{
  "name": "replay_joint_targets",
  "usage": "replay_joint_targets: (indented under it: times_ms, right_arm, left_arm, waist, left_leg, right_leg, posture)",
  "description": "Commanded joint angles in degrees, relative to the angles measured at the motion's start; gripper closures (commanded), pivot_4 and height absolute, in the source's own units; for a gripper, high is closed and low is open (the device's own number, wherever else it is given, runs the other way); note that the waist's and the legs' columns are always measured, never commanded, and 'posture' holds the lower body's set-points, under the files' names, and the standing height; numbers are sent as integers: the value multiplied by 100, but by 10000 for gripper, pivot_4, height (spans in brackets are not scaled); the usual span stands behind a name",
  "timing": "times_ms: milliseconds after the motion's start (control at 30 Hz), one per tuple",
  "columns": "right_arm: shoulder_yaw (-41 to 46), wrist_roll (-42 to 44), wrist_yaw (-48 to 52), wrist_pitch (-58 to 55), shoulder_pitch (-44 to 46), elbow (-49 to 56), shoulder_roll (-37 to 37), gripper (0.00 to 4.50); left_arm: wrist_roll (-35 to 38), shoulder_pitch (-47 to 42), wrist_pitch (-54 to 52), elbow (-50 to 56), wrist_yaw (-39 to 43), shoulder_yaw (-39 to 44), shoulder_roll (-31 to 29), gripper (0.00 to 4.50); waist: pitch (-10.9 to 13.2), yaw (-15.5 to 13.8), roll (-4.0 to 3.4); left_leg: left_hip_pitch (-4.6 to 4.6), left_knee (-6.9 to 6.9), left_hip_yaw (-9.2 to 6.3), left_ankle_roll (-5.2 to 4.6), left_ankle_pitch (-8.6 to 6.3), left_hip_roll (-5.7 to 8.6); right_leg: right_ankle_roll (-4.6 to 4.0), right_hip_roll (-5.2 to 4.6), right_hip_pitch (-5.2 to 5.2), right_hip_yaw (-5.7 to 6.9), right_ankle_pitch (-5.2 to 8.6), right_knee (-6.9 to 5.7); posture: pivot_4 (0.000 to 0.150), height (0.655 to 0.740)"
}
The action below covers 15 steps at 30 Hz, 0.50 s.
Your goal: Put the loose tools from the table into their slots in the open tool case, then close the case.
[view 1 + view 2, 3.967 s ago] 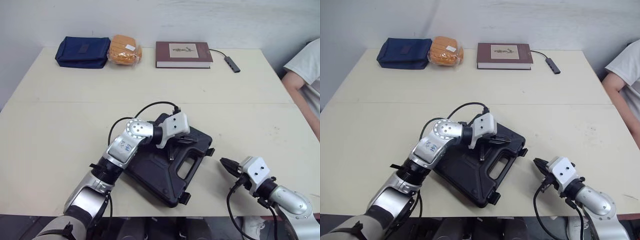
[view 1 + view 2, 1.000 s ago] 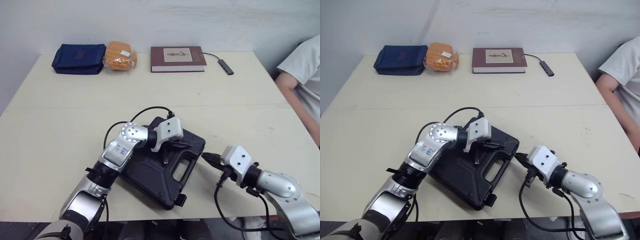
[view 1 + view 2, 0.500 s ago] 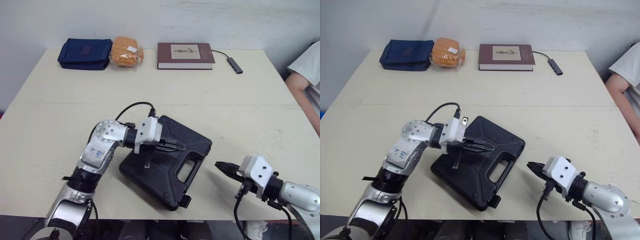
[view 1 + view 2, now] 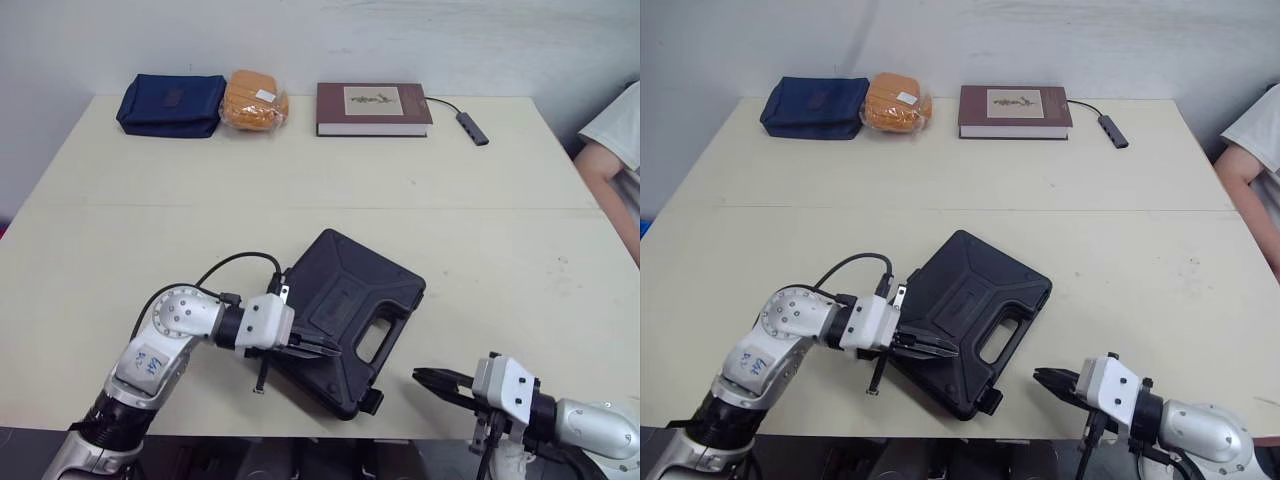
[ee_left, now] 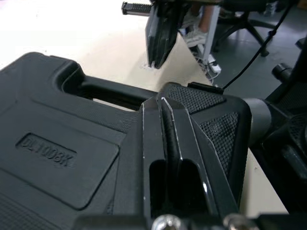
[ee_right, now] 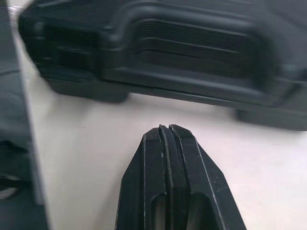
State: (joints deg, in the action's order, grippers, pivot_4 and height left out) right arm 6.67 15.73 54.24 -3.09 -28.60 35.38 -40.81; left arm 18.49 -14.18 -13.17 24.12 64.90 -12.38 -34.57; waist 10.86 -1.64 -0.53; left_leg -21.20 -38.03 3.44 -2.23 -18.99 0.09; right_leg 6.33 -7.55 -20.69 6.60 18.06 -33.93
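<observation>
case [image 4: 345, 315] looks shut on the near-middle surface [image 4: 450, 250]; left gripper [image 4: 325, 350] fingers together over its near edge, right gripper [image 4: 422, 377] fingers together beside the handle side, so press straight down by the latch [image 4: 371, 402] without sliding the case.

Silver metal left arm [image 4: 170, 318] and right arm [image 4: 600, 428] with rounded joint housings, white blocky wrist casings [image 4: 265, 322], left end effector [image 4: 322, 351] and right end effector [image 4: 430, 379] of slim black tapered fingers, black cables [image 4: 235, 258] looping by the wrists, blue-marked white sticker [image 4: 150, 364] on the left arm, silver screws [image 5: 165, 223] at the finger bases
</observation>
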Motion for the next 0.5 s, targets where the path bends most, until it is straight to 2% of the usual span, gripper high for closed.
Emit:
replay_joint_targets:
  times_ms: [33,300,500]
  right_arm:
    - [-296,-179,108,259,-158,81,-71,45000]
    - [-585,-55,91,71,-247,260,-114,45000]
    - [-910,-46,-61,-160,-38,437,-60,45000]
  left_arm:
    - [-140,205,-305,436,-433,-93,-25,44581]
    - [-426,776,-119,621,-183,-392,-638,44581]
    - [-486,733,-382,585,-510,-569,-539,44581]
  waist:
    - [1,1,-3]
    - [-2,12,-12]
    - [-4,-4,-16]
  left_leg:
    - [0,0,0,1,-2,0]
    - [4,1,0,8,-7,-4]
    - [8,1,-4,10,-11,-6]
  right_leg:
    - [0,0,-1,-1,0,0]
    - [-5,1,-1,-1,3,2]
    - [-6,-1,3,-1,4,3]
  posture:
    - [1500,7400]
    - [1500,7400]
    - [1500,7400]
